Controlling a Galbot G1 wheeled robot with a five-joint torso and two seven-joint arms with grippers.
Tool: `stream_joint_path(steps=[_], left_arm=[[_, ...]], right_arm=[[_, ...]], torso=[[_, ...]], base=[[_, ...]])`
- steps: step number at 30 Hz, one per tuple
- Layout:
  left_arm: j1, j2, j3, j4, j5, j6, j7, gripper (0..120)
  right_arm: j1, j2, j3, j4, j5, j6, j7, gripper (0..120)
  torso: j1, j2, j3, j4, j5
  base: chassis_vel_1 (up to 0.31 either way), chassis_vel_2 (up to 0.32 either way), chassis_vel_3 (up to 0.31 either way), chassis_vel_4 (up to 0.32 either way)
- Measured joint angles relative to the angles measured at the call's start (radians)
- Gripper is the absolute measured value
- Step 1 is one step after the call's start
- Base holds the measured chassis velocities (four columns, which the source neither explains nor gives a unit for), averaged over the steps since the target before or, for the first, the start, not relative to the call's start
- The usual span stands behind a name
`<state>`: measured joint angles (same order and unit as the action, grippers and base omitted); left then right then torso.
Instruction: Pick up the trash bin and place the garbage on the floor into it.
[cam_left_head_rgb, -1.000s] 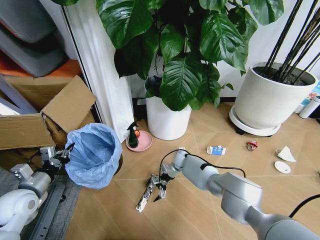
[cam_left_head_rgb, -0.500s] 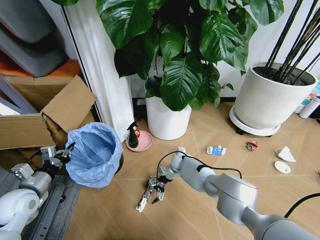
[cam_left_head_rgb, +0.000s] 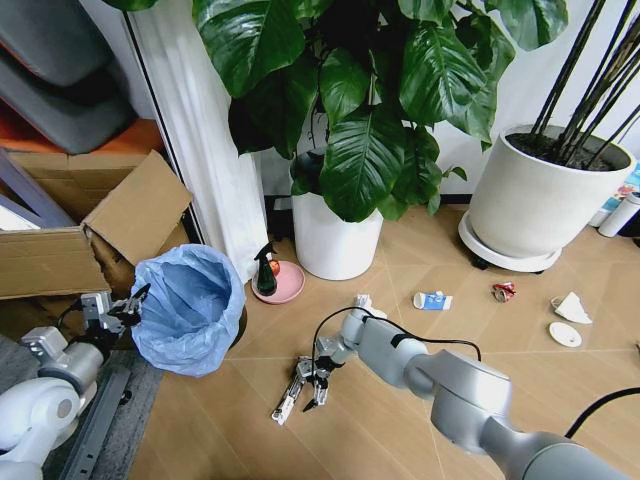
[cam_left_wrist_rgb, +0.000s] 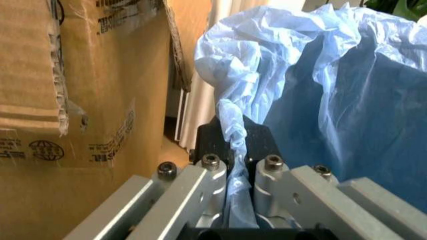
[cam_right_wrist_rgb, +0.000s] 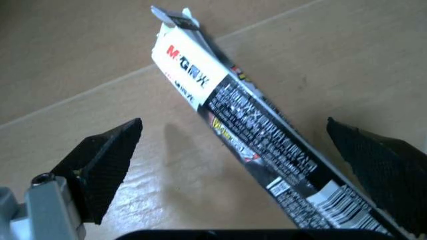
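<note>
Pinched at its rim, the trash bin (cam_left_head_rgb: 188, 310) is held tilted just off the floor (cam_left_head_rgb: 400, 290) by the left gripper (cam_left_head_rgb: 128, 308), whose jaws are clenched on a twist of the light-blue liner (cam_left_wrist_rgb: 235, 165); this grip presumably keeps the bin's mouth turned toward the litter so that pieces can be dropped in. The left arm is kept low and folded beside a cardboard box (cam_left_head_rgb: 60, 250). The right arm is stretched forward and down across the planks, its wrist bent so that the right gripper (cam_left_head_rgb: 308, 380) points at the floor. Its jaws are spread wide and astride a flattened black-and-white wrapper (cam_right_wrist_rgb: 253, 135), which lies flat on the wood between the two pads (cam_right_wrist_rgb: 107, 160), as yet ungripped. More of the garbage is left farther toward the big white pot (cam_left_head_rgb: 540, 200): a blue-white carton (cam_left_head_rgb: 432, 300), a crushed red can (cam_left_head_rgb: 503, 291) and white scraps (cam_left_head_rgb: 570, 308).
</note>
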<state>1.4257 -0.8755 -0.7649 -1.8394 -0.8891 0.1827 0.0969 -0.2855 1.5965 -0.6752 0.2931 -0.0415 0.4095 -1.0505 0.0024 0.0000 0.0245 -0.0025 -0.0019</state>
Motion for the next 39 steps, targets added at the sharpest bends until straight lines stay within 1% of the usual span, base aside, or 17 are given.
stream_joint_path(steps=[11, 21, 22, 23, 24, 25, 27, 28, 30, 31, 32, 33, 36, 37, 39], left_arm=[[-0.001, -0.001, -0.001, -0.005, -0.002, 0.0, -0.001, 0], [0.001, -0.003, -0.003, -0.009, -0.003, 0.0, -0.002, 0], [0.002, -0.004, -0.003, -0.01, -0.003, 0.0, -0.002, 0], [0.002, -0.004, -0.003, -0.01, -0.003, 0.0, -0.002, 0], [0.002, -0.004, -0.003, -0.01, -0.003, 0.0, -0.001, 0], [0.002, -0.004, -0.003, -0.01, -0.003, 0.0, -0.002, 0], [0.002, -0.005, -0.002, -0.012, -0.003, 0.0, -0.002, 0], [0.002, -0.005, -0.002, -0.012, -0.003, 0.0, -0.002, 0], [0.002, -0.005, -0.002, -0.012, -0.003, 0.0, -0.002, 0], [0.002, -0.005, -0.002, -0.012, -0.003, 0.0, -0.002, 0], [0.002, -0.005, -0.002, -0.012, -0.003, 0.0, -0.002, 0], [0.002, -0.005, -0.002, -0.012, -0.003, 0.0, -0.002, 0], [0.002, -0.005, -0.002, -0.012, -0.003, 0.0, -0.002, 0], [0.001, -0.005, -0.002, -0.012, -0.003, 0.0, -0.002, 0], [0.001, -0.005, -0.002, -0.012, -0.003, 0.0, -0.002, 0]], right_arm=[[-0.003, 0.009, -0.015, -0.015, -0.011, -0.011, 0.039, 100], [0.0, 0.011, -0.019, -0.032, -0.01, -0.014, 0.042, 100], [-0.001, 0.011, -0.019, -0.034, -0.007, -0.016, 0.042, 96], [-0.001, 0.011, -0.019, -0.034, -0.007, -0.016, 0.042, 96], [-0.003, 0.012, -0.02, -0.034, -0.007, -0.016, 0.042, 93], [-0.005, 0.012, -0.02, -0.035, -0.006, -0.017, 0.042, 86], [-0.007, 0.012, -0.021, -0.035, -0.006, -0.018, 0.045, 79], [-0.007, 0.012, -0.021, -0.035, -0.006, -0.018, 0.045, 79], [-0.007, 0.012, -0.022, -0.035, -0.005, -0.018, 0.045, 67], [-0.007, 0.012, -0.022, -0.035, -0.005, -0.018, 0.045, 64], [-0.007, 0.012, -0.022, -0.035, -0.005, -0.018, 0.045, 64], [-0.007, 0.012, -0.022, -0.035, -0.005, -0.018, 0.045, 58], [-0.006, 0.012, -0.022, -0.035, -0.004, -0.019, 0.045, 47], [-0.005, 0.012, -0.022, -0.035, -0.003, -0.02, 0.044, 39], [-0.005, 0.012, -0.022, -0.035, -0.003, -0.02, 0.044, 39]], torso=[[0.0, 0.0, 0.0, -0.0001, -0.0001], [0.0, 0.0, 0.0, 0.0, 0.0], [0.0, 0.0, 0.0, 0.0, 0.0], [0.0, 0.0, 0.0, 0.0, 0.0], [0.0, 0.0, 0.0, 0.0, 0.0], [0.0, 0.0, 0.0, 0.0, 0.0], [0.0, 0.0, 0.0, 0.0, 0.0], [0.0, 0.0, 0.0, 0.0, 0.0], [0.0, 0.0, 0.0, 0.0, 0.0], [0.0, 0.0, 0.0, 0.0, 0.0], [0.0, 0.0, 0.0, 0.0, 0.0], [0.0, 0.0, 0.0, 0.0, 0.0], [0.0, 0.0, 0.0, 0.0, 0.0], [0.0, 0.0, 0.0, 0.0, 0.0], [0.0, 0.0, 0.0, 0.0, 0.0]], base=[[0.0, 0.0, 0.0, 0.0], [0.0, 0.0, 0.0, 0.0], [0.0, 0.0, 0.0, 0.0], [0.0, 0.0, 0.0, 0.0], [0.0, 0.0, 0.0, 0.0], [0.0, 0.0, 0.0, 0.0], [0.0, 0.0, 0.0, 0.0], [0.0, 0.0, 0.0, 0.0], [0.0, 0.0, 0.0, 0.0], [0.0, 0.0, 0.0, 0.0], [0.0, 0.0, 0.0, 0.0], [0.0, 0.0, 0.0, 0.0], [0.0, 0.0, 0.0, 0.0], [0.0, 0.0, 0.0, 0.0], [0.0, 0.0, 0.0, 0.0]])
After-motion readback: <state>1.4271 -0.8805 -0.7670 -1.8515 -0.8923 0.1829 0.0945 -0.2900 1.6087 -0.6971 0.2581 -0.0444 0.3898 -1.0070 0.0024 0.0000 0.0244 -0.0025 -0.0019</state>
